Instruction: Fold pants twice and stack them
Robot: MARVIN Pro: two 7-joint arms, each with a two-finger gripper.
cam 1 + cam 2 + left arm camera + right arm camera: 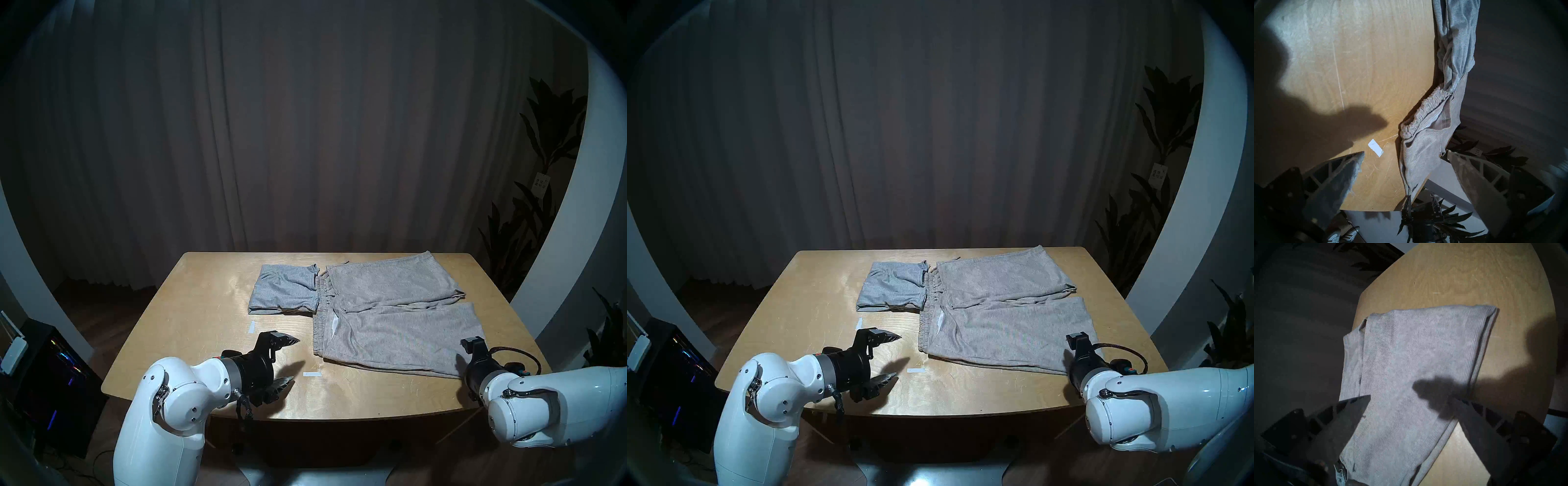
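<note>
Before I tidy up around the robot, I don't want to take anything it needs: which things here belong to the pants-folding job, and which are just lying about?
Belongs to the job:
- small, cool light grey knit pants, folded
- larger beige-grey knit pants with elastic waistband, spread flat
- wooden table they lie on

Just lying about:
- two white tape strips on the tabletop
- dark leafy plant
- black computer case

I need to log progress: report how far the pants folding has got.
Done: the small light grey knit pants lie folded at the table's far side. In hand: nothing; the left tool and right tool are open, empty. Left: the large beige-grey drawstring pants lie spread out, unfolded, and nothing is stacked.
</note>
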